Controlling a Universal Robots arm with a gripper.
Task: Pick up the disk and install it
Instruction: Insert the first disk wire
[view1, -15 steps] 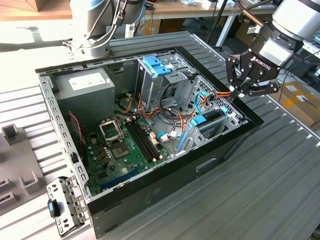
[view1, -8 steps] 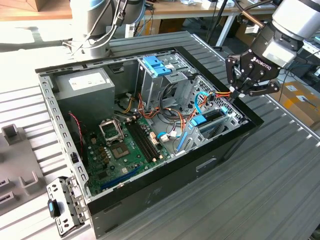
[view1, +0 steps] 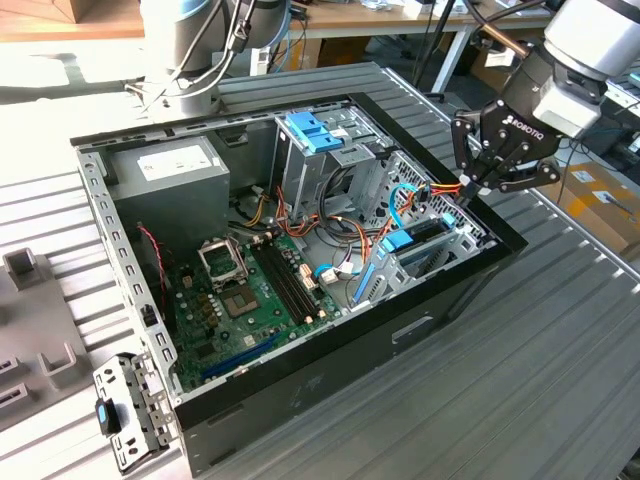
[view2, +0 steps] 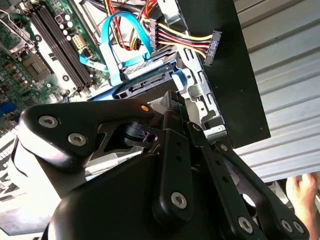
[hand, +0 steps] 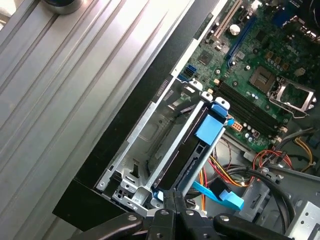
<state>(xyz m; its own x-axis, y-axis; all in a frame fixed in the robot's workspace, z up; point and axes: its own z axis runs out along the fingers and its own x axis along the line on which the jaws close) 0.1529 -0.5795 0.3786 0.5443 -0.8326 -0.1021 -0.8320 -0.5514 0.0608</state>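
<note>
The disk (view1: 425, 234), a flat dark drive with bright blue rails, lies in the metal drive cage (view1: 465, 240) at the near corner of the open computer case, toward the exterior view's right. In the first wrist view the disk (hand: 186, 156) sits lengthwise in the cage, its blue tab toward the motherboard. My gripper (view1: 468, 186) hangs just above the cage's outer end with its fingers shut. Its tips (hand: 173, 202) sit right at the disk's end; I cannot tell whether they touch it. In the second wrist view the gripper (view2: 167, 107) covers part of the disk (view2: 142, 89).
The black case (view1: 330, 370) rests on a ribbed metal table. Inside are a grey power supply (view1: 165, 170), the green motherboard (view1: 250, 300), a bare blue bracket (view1: 315, 132), a curved blue cable (view2: 117, 47) and coloured wires (view2: 180, 37). A person's hand (view2: 302, 192) is beside the table.
</note>
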